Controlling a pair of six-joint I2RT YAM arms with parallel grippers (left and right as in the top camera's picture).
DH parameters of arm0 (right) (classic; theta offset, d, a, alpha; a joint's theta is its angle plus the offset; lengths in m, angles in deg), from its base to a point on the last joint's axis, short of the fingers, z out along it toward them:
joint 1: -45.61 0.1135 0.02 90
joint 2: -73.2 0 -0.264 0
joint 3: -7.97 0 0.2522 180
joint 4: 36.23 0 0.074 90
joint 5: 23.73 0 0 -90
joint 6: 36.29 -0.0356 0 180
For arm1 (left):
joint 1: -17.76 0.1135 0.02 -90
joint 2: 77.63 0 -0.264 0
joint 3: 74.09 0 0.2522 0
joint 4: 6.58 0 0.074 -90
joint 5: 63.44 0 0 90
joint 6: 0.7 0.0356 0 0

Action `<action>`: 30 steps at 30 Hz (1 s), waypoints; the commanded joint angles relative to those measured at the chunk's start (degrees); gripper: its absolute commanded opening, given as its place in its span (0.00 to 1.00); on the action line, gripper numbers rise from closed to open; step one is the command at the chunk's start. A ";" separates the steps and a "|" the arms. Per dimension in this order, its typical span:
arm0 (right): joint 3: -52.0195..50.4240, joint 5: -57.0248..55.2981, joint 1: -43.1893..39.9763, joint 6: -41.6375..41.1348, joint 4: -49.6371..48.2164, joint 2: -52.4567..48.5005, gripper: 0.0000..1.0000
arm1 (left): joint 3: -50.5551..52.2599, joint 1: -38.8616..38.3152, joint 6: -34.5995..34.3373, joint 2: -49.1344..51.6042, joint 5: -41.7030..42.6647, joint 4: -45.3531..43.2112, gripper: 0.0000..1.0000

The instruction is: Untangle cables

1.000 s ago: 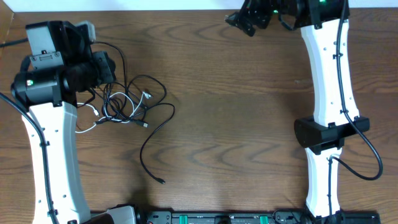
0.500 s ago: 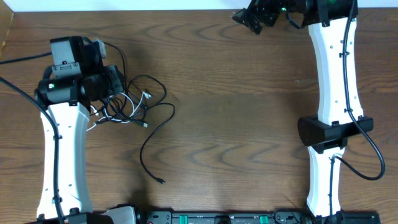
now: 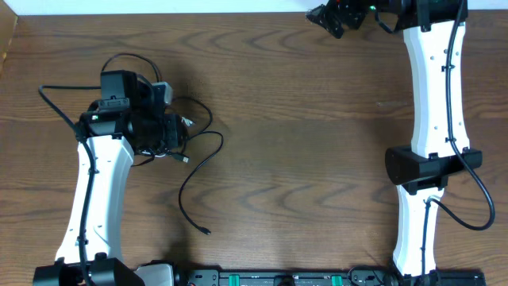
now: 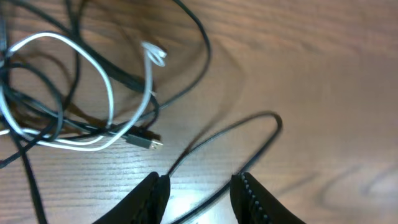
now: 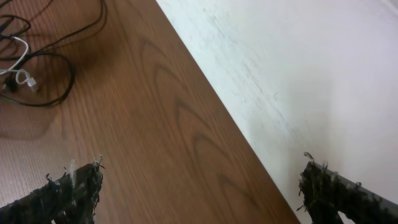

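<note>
My left gripper (image 4: 202, 190) hangs part-open astride the black cable (image 4: 249, 118) (right gripper (image 5: 199, 177) gapes, idle, far right); pulling could cinch the white cable (image 4: 150, 81) tighter.

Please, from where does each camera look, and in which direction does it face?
Overhead: fixed above, facing straight down on the table; left arm and right arm show, left gripper over the cables, right gripper at the far edge.
Left wrist: on the left arm, facing down at the white cable and a black cable; its fingertips show, apart.
Right wrist: on the right arm, facing low across the table towards the cables; its fingers show, wide apart.
Shared: both wrist views show the white cable's plug end.
</note>
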 commanded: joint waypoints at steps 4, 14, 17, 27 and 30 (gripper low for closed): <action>-0.02 1.01 -0.31 -0.72 -0.15 0.39 0.99 | 0.20 0.07 9.44 -0.11 -1.90 2.78 0.40; -0.02 1.01 -0.57 -0.68 -0.57 0.39 0.99 | 1.73 -0.02 12.39 -0.09 -6.01 3.61 0.47; -0.02 1.01 -0.79 -0.68 -1.03 0.39 0.99 | 4.79 -0.04 12.35 -0.09 -6.01 1.33 0.47; -0.02 1.01 -1.01 -0.70 -0.76 0.39 0.99 | 8.37 -0.74 -1.75 -0.17 -5.62 -13.46 0.10; -0.02 0.81 -1.25 -0.68 -0.87 0.39 0.99 | 8.33 -2.10 -5.03 -0.17 -5.57 -16.02 0.10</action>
